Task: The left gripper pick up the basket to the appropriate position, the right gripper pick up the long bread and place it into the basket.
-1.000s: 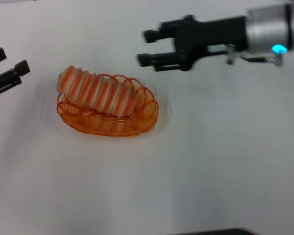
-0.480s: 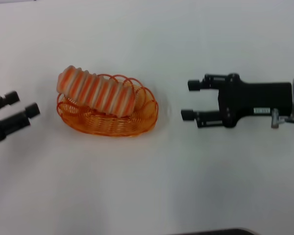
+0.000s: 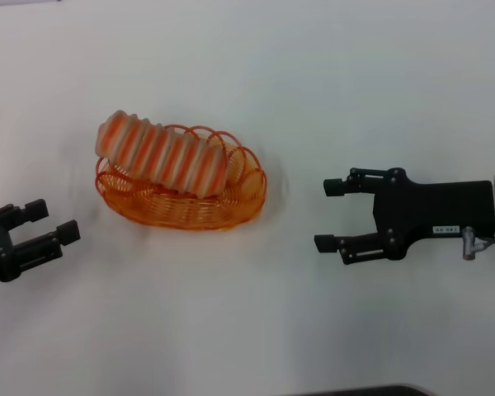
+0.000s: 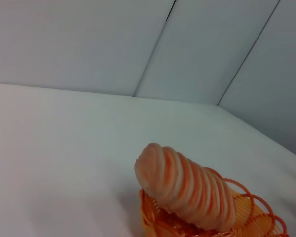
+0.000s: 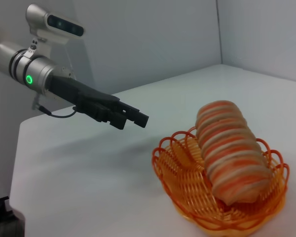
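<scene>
The orange wire basket (image 3: 231, 210) stands on the white table left of centre. The long bread (image 3: 161, 155), striped cream and orange, lies in it, its left end sticking up over the rim. The bread (image 4: 187, 187) and basket (image 4: 256, 222) also show in the left wrist view, and the bread (image 5: 232, 160) and basket (image 5: 187, 190) in the right wrist view. My left gripper (image 3: 56, 223) is open and empty at the left edge, nearer than the basket; it also shows in the right wrist view (image 5: 135, 116). My right gripper (image 3: 326, 214) is open and empty, right of the basket and apart from it.
The white table (image 3: 247, 330) stretches all around the basket. Grey wall panels (image 4: 212, 44) stand behind the table. A dark edge (image 3: 371, 390) shows at the bottom of the head view.
My right gripper has moved from the far side down and to the right, away from the basket. My left gripper has moved nearer to me. Bread and basket have not moved.
</scene>
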Robot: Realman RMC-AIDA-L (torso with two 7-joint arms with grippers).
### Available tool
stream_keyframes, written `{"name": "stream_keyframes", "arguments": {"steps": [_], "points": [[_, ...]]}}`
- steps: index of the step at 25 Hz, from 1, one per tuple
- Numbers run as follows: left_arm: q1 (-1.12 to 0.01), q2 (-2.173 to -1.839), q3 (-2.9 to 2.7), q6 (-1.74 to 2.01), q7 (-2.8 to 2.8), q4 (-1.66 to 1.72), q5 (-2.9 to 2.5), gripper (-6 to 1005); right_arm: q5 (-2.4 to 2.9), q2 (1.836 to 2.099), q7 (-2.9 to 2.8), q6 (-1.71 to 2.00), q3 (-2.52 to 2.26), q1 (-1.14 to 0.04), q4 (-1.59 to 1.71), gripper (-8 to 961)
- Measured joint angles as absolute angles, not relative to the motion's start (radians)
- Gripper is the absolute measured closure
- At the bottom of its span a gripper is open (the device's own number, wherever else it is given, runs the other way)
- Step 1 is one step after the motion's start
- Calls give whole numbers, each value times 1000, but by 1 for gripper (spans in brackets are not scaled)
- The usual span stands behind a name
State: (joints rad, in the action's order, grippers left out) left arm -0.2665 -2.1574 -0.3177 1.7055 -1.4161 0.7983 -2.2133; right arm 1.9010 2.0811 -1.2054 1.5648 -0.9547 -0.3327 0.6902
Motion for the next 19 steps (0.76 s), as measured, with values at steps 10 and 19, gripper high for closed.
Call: {"name": "stream_keyframes", "arguments": {"steps": [10, 19], "points": [[-274, -2157, -324, 1707, -1412, 799, -2222, 209, 1905, 2084, -1192, 1541, -954, -335, 662, 18], [-284, -2155, -328, 1708, -1410, 803, -2227, 208, 1905, 2085, -1192, 1515, -958, -333, 647, 22]]}}
